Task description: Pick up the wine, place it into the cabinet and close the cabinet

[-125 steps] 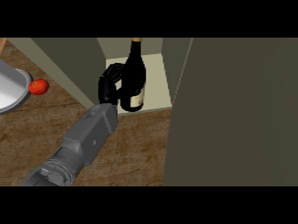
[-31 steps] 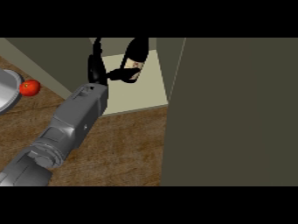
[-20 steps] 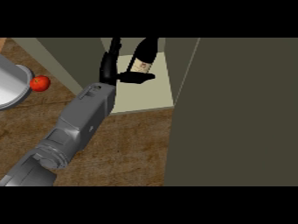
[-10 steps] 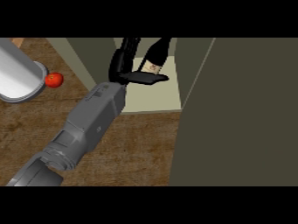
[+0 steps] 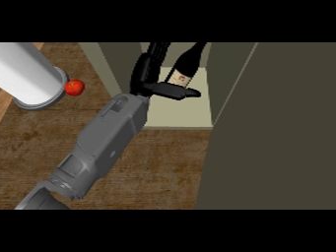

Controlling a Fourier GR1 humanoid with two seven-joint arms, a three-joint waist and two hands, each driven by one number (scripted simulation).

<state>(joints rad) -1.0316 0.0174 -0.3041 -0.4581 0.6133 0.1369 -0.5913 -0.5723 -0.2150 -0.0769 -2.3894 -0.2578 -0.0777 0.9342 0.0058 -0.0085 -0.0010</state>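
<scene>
- Head view (the only view there is): the grey forearm comes in from the lower left, and the left robot hand (image 5: pixel 150 69) is reaching into the open olive-grey cabinet (image 5: pixel 188 114).
- The dark glass wine bottle with the pale label (image 5: pixel 185 66) is inside the cabinet, just right of the hand. It leans more than the cabinet's side edges, so I'd guess it's tilted rather than upright on the pale cabinet floor. Its foot is hidden, so I can't swear to that.
- Hand state: spread apart, not wrapped around the bottle. The fingers (image 5: pixel 146 61) run straight up along the bottle's left side, and the thumb (image 5: pixel 175 91) sticks out across the front of the bottle's base. I can't tell if anything is touching the glass.
- The right robot hand isn't visible anywhere.
- The dark olive cabinet door (image 5: pixel 286 128) fills the right side and stands open, so closing it isn't done yet.
- On the brown wooden surface (image 5: pixel 156 162) at left there's a big white cylinder on a grey base (image 5: pixel 21 74) with a small red round fruit (image 5: pixel 74 87) just beside it.
- What could go wrong:
  - That thumb sits right in front of the bottle. Pull the hand straight back and it could hook the base and tip the bottle further or drag it out.
  - Swing the door shut before the forearm is out and it hits the arm.
  - A wide retreat to the left could clip the fruit or the cylinder.
</scene>
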